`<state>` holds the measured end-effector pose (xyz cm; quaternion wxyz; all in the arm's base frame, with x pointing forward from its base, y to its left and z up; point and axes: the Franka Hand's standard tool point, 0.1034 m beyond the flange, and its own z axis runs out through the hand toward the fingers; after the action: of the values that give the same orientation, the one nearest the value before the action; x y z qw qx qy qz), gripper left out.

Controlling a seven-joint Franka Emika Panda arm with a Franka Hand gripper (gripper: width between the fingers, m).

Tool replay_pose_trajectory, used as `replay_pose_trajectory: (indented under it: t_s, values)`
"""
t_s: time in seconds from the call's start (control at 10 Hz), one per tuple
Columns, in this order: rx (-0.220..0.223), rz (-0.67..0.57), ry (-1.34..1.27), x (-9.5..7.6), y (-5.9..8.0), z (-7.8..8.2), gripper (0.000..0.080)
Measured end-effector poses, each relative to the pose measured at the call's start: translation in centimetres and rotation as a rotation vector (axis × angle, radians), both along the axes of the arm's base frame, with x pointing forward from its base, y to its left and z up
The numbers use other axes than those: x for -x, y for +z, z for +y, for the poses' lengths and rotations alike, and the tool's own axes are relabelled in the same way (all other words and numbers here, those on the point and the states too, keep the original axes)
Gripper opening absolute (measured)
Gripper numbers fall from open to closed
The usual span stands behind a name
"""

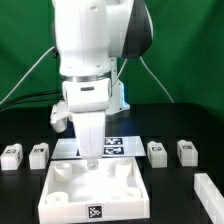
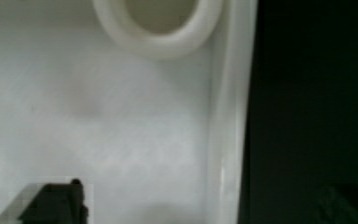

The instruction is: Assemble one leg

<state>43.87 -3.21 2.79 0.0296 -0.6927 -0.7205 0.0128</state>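
Note:
The white square panel (image 1: 95, 195) with round corner sockets lies at the front of the black table. My gripper (image 1: 92, 157) points straight down over the panel's far edge, between its two far sockets. In the wrist view the gripper (image 2: 204, 206) is open and empty. One dark fingertip (image 2: 55, 203) is over the panel's white floor (image 2: 105, 120); the other is barely visible over the black table. A round socket (image 2: 158, 25) lies ahead. Several small white legs stand on the table: two on the exterior view's left (image 1: 38, 153) and others on its right (image 1: 156, 152).
The marker board (image 1: 112, 146) lies flat behind the panel. A long white bar (image 1: 205, 187) sits near the table's front on the exterior view's right. The panel's raised edge (image 2: 234, 110) separates it from the black table (image 2: 309, 110).

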Motion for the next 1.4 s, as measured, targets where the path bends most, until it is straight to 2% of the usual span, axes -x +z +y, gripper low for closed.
replay_pose_trajectory:
  t_s: [0.2,0.3,0.4,0.7,0.8,0.9,1.4]
  values:
    - [-0.003,0.0,-0.017,-0.08,-0.8,0.17,0.0649]
    - [-0.003,0.001,-0.019,-0.06,-0.81,0.08,0.0516]
    - [-0.003,0.001,-0.02,-0.04,-0.84,0.04,0.0516]
    - [-0.003,0.002,-0.021,0.0,-0.88,0.03,0.0096]
    - [-0.003,0.002,-0.021,-0.01,-0.87,0.02,0.0096]
    - [-0.003,0.002,-0.021,-0.01,-0.87,0.02,0.0057]
    - [-0.003,0.002,-0.021,-0.01,-0.87,0.01,0.0057]
